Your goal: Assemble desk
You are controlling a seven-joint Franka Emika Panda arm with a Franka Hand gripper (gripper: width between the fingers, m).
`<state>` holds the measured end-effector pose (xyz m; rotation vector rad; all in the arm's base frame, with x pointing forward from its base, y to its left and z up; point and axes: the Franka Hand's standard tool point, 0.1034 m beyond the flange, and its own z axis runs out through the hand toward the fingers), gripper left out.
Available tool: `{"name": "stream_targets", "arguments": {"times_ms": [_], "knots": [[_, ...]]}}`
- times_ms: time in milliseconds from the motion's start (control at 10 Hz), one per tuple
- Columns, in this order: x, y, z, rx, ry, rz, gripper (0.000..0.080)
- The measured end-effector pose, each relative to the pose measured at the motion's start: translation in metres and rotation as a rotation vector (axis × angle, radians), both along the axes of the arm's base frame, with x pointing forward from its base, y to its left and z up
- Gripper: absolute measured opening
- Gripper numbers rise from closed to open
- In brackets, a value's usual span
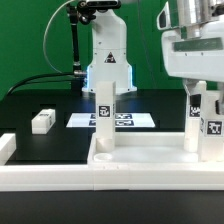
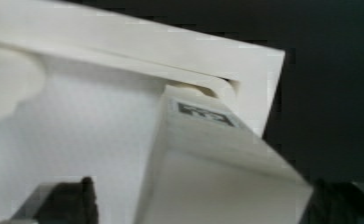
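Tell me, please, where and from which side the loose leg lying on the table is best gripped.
Grip the leg around its middle, across its two long flat sides, coming straight down from above. It lies flat on the table with free space all round, so probably nothing blocks that approach.

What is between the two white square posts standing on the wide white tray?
Nothing. The exterior view shows only bare white plastic tabletop panel between the middle square white leg post and the right one.
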<state>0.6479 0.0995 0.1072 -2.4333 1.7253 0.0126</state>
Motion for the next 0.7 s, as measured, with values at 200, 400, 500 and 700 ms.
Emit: {"name": "stream_targets", "arguments": {"times_ms": [200, 400, 500, 700], "knots": [[-0.0022, 0.0104, -0.0025, -0.018, -0.059, 0.287, 0.0641], [-0.0022, 0.0062, -0.0031, -0.05, -0.083, 0.481, 0.0648], [-0.0021, 0.0057, -0.0033, -0.058, -0.088, 0.531, 0.0649], [0.0026, 0.0012, 0.0014, -0.12, -0.107, 0.888, 0.0649]]}}
